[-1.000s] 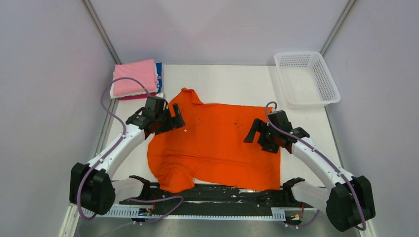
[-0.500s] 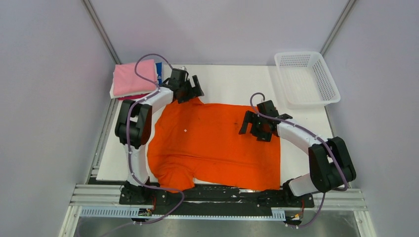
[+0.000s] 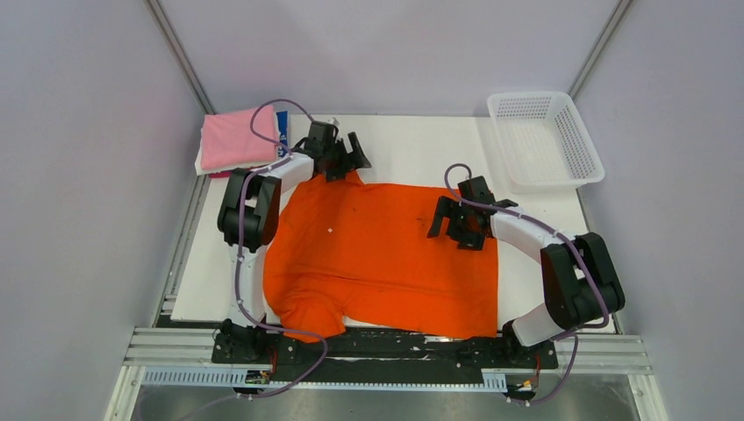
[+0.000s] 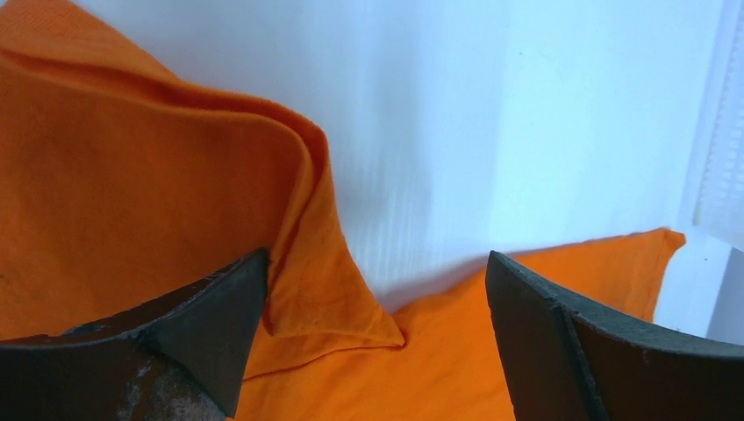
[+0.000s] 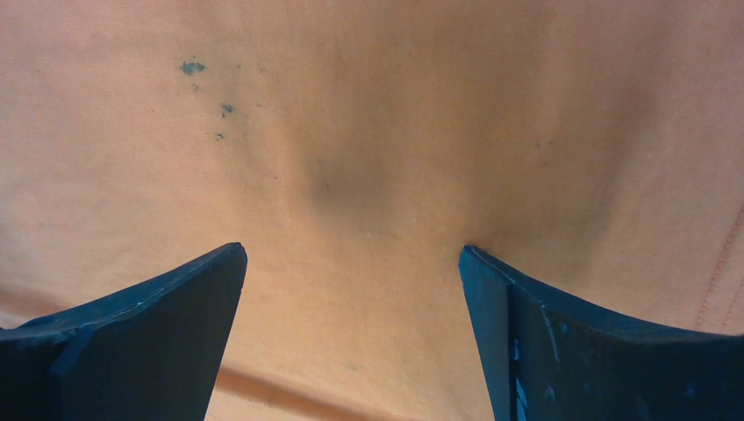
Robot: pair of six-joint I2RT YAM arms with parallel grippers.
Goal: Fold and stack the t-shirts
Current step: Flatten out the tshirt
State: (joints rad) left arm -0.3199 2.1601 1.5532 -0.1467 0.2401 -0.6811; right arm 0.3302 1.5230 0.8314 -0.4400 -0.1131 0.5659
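White table [image 3: 412, 149] is seen from above, both arms reaching out over it. Orange t-shirt [image 3: 377, 259] is spread flat across the middle of the table, its near edge at the arm bases, and takes up most of the centre. A short sleeve is seen at the near left, slightly rumpled.

White mesh basket [image 3: 526, 95] is placed at the far right corner, close to the shirt, not touching it. Stack of folded t-shirts [image 3: 230, 139] is placed at the far left corner, pink on top, a blue edge [image 3: 282, 120] showing at its right side. The stack lies near the shirt's far left corner, not touching it.

Left gripper [image 3: 355, 153] is held at the shirt's far left corner, just right of the stack. In the wrist view [image 4: 377, 263] its fingers are spread wide, nothing clamped; bare table and orange cloth [image 4: 132, 193] are seen between them. Right gripper [image 3: 439, 219] is held low over the right part of the shirt. Its fingers [image 5: 351, 254] are also spread wide, only flat orange cloth [image 5: 368, 132] between them; contact with the cloth cannot be told.

A folded flap [image 4: 325, 263] of the shirt is seen beside the left finger. Small dark specks [image 5: 206, 88] are seen on the cloth ahead of the right gripper.
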